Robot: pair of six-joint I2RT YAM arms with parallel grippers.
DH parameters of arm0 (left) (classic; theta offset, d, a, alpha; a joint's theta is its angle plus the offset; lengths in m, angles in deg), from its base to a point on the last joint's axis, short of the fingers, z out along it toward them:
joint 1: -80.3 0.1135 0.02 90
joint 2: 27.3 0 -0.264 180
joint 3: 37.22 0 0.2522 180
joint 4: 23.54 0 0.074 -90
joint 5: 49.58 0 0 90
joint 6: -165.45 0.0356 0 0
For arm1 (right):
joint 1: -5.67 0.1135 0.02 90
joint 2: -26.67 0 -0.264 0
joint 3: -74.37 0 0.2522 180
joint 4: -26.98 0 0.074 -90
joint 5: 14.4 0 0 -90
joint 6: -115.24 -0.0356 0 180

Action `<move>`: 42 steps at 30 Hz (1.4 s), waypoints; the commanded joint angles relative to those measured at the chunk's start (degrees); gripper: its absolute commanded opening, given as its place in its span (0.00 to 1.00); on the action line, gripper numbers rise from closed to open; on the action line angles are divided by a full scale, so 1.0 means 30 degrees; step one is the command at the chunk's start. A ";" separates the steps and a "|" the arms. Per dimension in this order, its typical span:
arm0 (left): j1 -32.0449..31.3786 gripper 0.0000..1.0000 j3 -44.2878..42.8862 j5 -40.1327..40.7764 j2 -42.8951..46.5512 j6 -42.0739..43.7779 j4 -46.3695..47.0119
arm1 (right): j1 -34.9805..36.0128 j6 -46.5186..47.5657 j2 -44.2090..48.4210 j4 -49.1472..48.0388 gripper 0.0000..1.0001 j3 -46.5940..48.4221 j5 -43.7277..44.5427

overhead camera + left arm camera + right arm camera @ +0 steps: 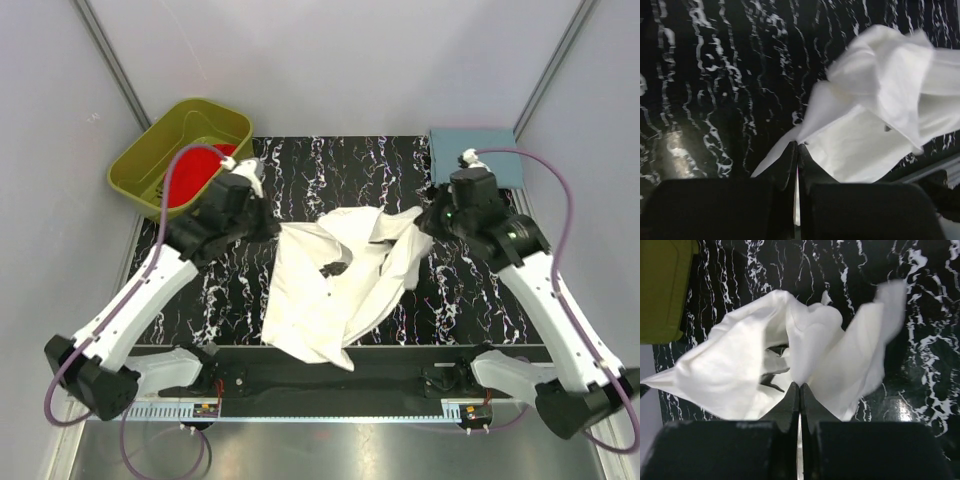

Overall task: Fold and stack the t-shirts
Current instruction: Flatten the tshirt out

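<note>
Held up crumpled over the middle of the black, white-veined surface (400,160), the white t-shirt (320,290) is caught at its two far corners. The left jaws are pressed together on its left edge, with a thin sliver of white cloth showing between them in the left wrist view. The right jaws pinch the cloth the same way at the right side, folds rising ahead of them. A small dark mark (330,268) shows near the shirt's middle. The red t-shirt (195,178) lies in the olive tub (225,118) at the far left corner, well apart. A grey-blue box (470,145) sits at the far right, behind the right arm (530,270).
</note>
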 commanded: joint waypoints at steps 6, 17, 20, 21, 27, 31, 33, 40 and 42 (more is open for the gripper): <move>0.2150 0.00 -0.0407 0.2534 0.1976 0.1004 -0.3750 | 0.0060 0.0658 0.0842 0.5265 0.00 0.1244 0.3313; 0.2297 0.00 0.4140 -0.3638 0.1393 -0.0774 -0.0096 | 0.0060 -0.1771 0.1517 0.3778 0.05 -0.6132 -0.0023; 0.2093 0.00 0.7716 -0.4815 0.1626 -0.1834 0.1869 | 0.0089 -0.2300 0.1020 0.3305 0.34 -0.5991 -0.0083; 0.1773 0.00 0.8312 -0.4613 0.1743 -0.1982 0.2134 | 0.0060 -0.2300 0.0844 0.3247 0.48 -0.5409 -0.0082; 0.0221 0.00 1.0368 -0.2596 0.2592 -0.2716 0.1963 | 0.0496 -0.2708 -0.1931 -0.0901 0.51 -0.4114 -0.2563; 0.0158 0.00 1.0925 -0.2356 0.2886 -0.2892 0.2019 | 0.3094 -0.2453 -0.5099 -0.3247 0.50 -0.3092 -0.2311; 0.0158 0.00 1.1188 -0.1947 0.3324 -0.3009 0.2019 | 0.4186 -0.1019 -0.6880 -0.4453 0.50 -0.2245 -0.1785; 0.0217 0.00 1.1599 -0.2383 0.3327 -0.3449 0.2779 | 0.4953 -0.5802 -1.1517 -0.1271 0.51 0.1129 -0.0640; 0.0217 0.00 1.1687 -0.2705 0.3121 -0.3449 0.3189 | 0.4952 -0.8640 -1.2191 -0.1351 0.53 0.0810 -0.2295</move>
